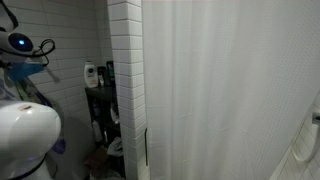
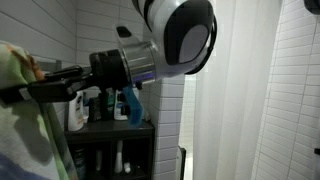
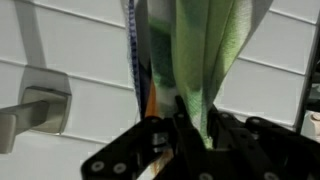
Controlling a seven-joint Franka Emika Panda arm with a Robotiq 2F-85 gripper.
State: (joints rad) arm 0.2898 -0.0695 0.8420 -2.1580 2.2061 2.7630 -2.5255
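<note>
Towel (image 3: pixel 210 50) in end effector (image 3: pixel 185 128), bottle (image 1: pixel 90 74) label blurred

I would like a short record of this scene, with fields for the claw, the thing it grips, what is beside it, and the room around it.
grasping part: claw, jaws closed
held thing: green cloth, pinched between the jaws, bunched in folds
beside it: metal bracket fixed on the white tiled wall
room: white shower curtain; dark shelf with white and dark bottles
</note>
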